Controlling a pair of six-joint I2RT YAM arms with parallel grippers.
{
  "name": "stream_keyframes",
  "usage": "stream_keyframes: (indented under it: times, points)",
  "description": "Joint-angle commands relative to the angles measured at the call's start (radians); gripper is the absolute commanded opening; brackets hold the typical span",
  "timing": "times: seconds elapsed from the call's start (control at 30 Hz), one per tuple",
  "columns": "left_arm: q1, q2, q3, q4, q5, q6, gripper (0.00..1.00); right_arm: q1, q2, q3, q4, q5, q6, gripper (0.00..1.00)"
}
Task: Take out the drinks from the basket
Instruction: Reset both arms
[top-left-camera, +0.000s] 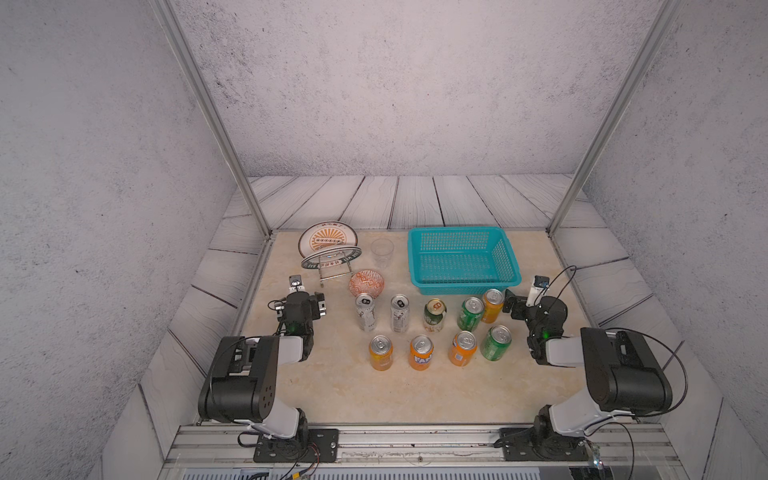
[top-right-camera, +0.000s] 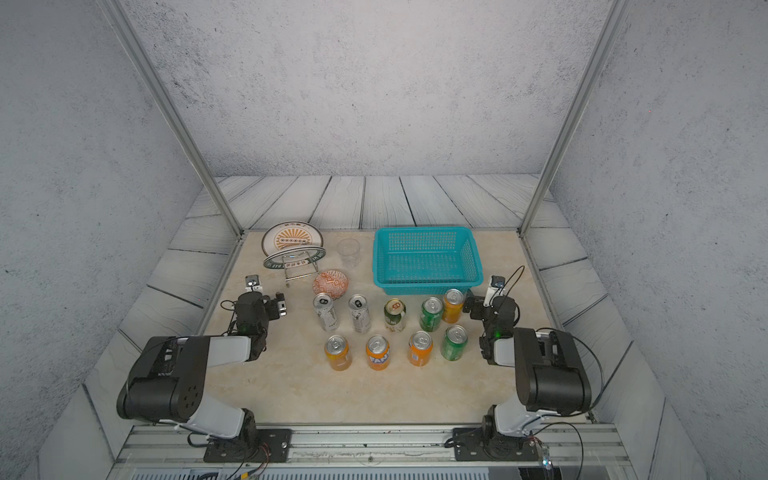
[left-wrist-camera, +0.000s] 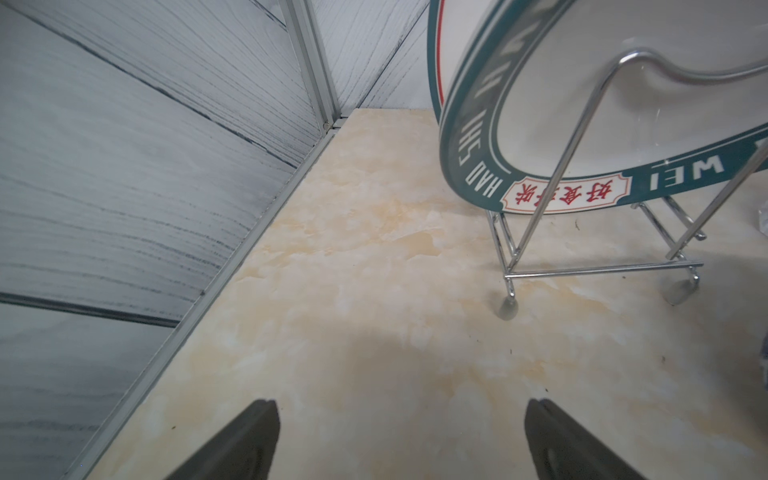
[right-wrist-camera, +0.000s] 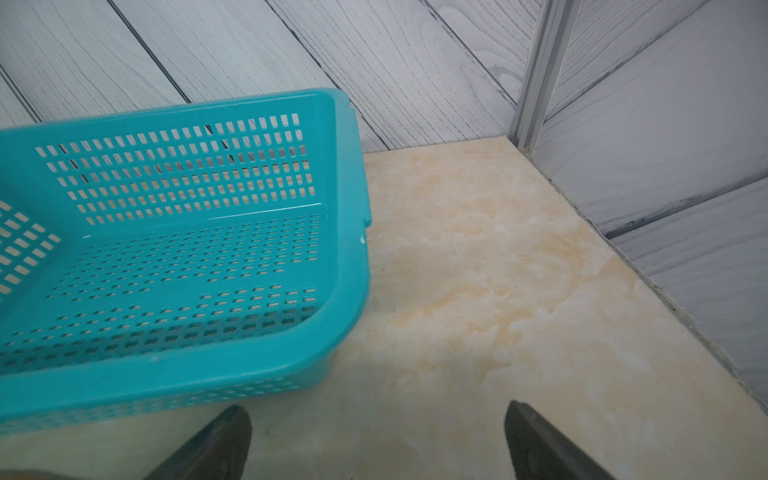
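The teal basket (top-left-camera: 505, 259) (top-right-camera: 428, 286) stands at the back right with nothing in it; its mesh floor shows bare in the right wrist view (right-wrist-camera: 353, 266). Several drinks stand upright on the table in front of it in two rows, among them a white can (top-left-camera: 365, 311), a green-and-cream can (top-left-camera: 434, 316), an orange can (top-left-camera: 493, 306) and a green can (top-left-camera: 496, 343). My left gripper (top-left-camera: 320, 305) (left-wrist-camera: 401, 405) is open and empty, left of the white cans. Just right of the orange can, my right gripper (top-left-camera: 510, 305) (right-wrist-camera: 378, 407) is open and empty, close to the basket's near right corner.
Two plates lean in a wire rack (top-left-camera: 328, 249) (left-wrist-camera: 602, 266) at the back left. A clear plastic cup (top-left-camera: 382, 251) stands beside it, and a patterned bowl (top-left-camera: 366, 283) sits just behind the white cans. Walls and metal posts close in the table.
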Motion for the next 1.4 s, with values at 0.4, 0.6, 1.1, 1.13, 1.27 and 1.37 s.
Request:
stream_keyframes:
  times: [0.4, 0.6, 1.1, 1.13, 1.27, 1.37]
  points:
    - [0.006, 0.001, 0.014, 0.016, 0.009, 0.011, 0.99, 0.01, 0.004, 0.012, -0.005, 0.006, -0.013, 1.0]
    - [0.005, 0.001, 0.014, 0.016, 0.009, 0.011, 0.99, 0.01, 0.005, 0.016, -0.01, 0.008, -0.015, 1.0]
    - [0.005, 0.001, 0.015, 0.017, 0.009, 0.011, 0.99, 0.014, 0.005, 0.019, -0.016, 0.008, -0.018, 0.99]
    - [0.006, 0.001, 0.014, 0.017, 0.009, 0.011, 0.99, 0.016, 0.005, 0.019, -0.016, 0.008, -0.017, 0.99]
    - [0.005, 0.001, 0.014, 0.017, 0.01, 0.011, 0.99, 0.015, 0.004, 0.019, -0.018, 0.008, -0.018, 1.0]
    - [0.006, 0.001, 0.014, 0.017, 0.01, 0.01, 0.99, 0.014, 0.004, 0.019, -0.016, 0.008, -0.017, 1.0]
